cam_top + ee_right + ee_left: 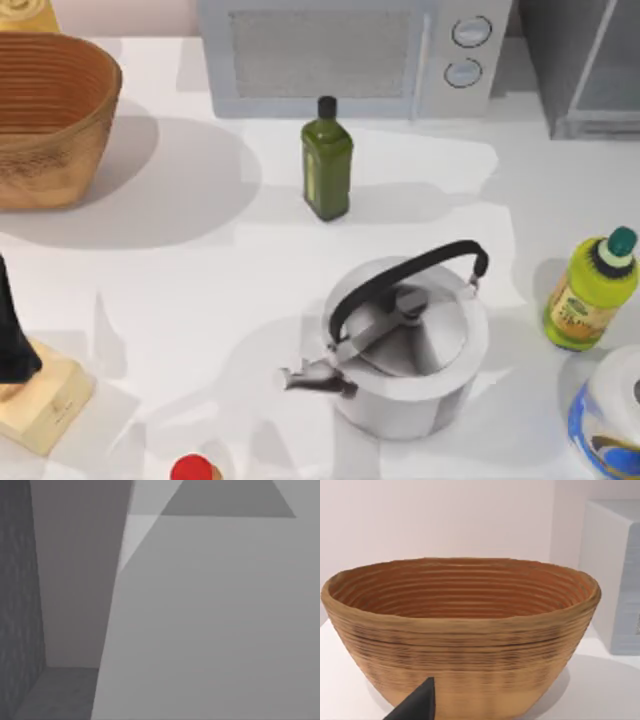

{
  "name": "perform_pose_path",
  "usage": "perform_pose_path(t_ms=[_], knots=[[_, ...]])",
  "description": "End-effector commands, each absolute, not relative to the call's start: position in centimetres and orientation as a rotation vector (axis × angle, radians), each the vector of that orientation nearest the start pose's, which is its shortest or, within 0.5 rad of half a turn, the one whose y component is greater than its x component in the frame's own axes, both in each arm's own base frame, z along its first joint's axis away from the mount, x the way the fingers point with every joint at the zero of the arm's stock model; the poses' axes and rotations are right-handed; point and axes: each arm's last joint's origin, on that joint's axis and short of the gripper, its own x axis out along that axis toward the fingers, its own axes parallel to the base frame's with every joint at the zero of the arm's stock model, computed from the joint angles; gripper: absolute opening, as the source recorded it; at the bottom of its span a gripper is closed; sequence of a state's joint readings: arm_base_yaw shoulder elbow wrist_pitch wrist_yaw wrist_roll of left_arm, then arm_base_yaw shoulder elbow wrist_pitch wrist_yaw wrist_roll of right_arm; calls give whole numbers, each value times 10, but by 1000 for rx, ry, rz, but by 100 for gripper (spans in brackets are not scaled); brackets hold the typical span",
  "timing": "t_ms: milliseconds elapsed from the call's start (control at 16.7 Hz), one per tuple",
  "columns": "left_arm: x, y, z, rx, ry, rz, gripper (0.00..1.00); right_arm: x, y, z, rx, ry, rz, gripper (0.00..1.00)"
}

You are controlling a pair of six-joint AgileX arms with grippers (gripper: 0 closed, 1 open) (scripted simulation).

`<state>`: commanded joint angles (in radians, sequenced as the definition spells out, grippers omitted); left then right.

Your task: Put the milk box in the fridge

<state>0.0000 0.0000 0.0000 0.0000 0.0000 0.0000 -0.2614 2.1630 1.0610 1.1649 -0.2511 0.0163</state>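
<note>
Our fridge [585,70] is dark grey with a paler door, at the white tabletop's [200,300] far right; our jaws' state we cannot tell.

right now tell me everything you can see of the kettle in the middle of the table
The kettle is a squat round pot of polished silvery metal, standing upright on the white table just right of centre, toward the near edge. A black arched handle spans its top from side to side, over a domed lid with a metal fitting. A short spout points toward the table's left. Nothing touches it; the dark green bottle stands apart behind it.
</note>
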Motion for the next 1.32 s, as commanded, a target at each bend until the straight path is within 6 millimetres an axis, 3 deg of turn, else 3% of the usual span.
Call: perform_pose_path(t_ms=[480, 660, 900, 1320], knots=[[106, -1, 160, 0, 0, 0, 100, 513, -103, 156, -21, -91, 16, 0], [106, -1, 160, 0, 0, 0, 100, 526, -101, 157, -17, -75, 15, 0], [106, -1, 160, 0, 0, 0, 100, 527, -101, 157, -17, -73, 15, 0], [106, -1, 160, 0, 0, 0, 100, 527, -101, 157, -17, -73, 15, 53]])
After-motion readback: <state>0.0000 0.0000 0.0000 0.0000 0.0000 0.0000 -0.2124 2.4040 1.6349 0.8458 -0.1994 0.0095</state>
